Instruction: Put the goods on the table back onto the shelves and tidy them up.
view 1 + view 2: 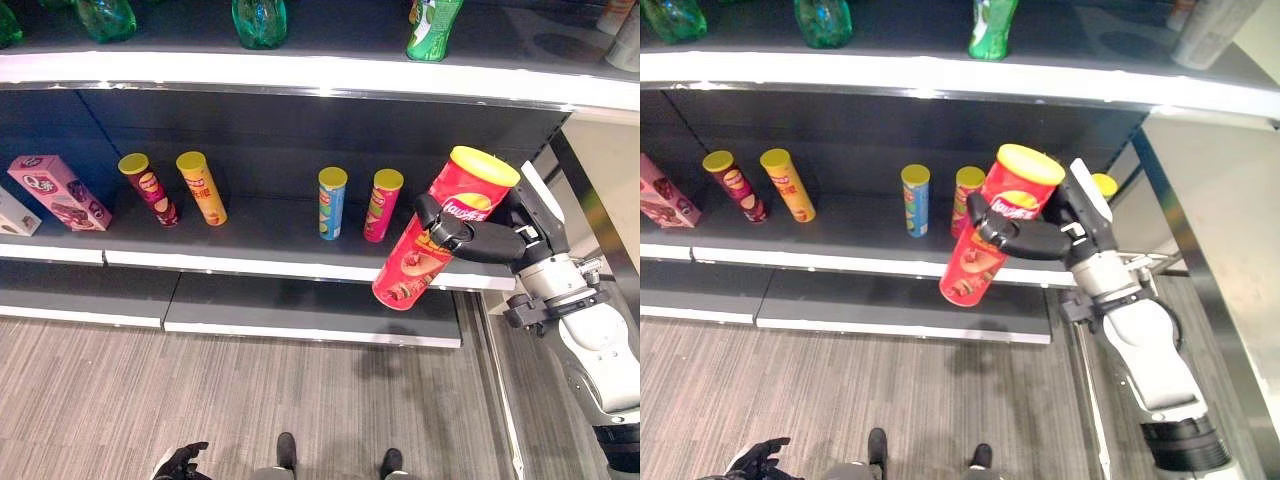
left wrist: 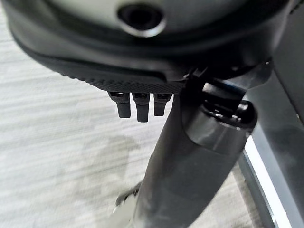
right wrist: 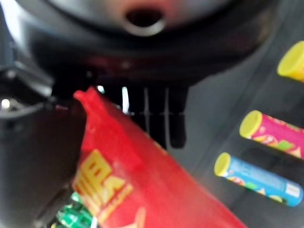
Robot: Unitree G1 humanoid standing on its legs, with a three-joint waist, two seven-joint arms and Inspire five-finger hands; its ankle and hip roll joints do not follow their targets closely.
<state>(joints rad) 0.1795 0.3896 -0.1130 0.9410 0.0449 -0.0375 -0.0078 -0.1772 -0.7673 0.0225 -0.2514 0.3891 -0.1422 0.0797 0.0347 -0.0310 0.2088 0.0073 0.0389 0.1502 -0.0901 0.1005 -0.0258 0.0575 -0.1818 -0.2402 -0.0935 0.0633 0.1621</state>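
In front of the middle shelf, the right hand clasps the red can.
Its long axis tilts, lid toward one o'clock; the open shelf spot lies at nine o'clock.

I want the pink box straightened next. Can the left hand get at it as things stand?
Probably not yet. The left hand hangs low over the floor, far below the pink box on the shelf. Nothing blocks the way; the arm would need to rise and reach forward.
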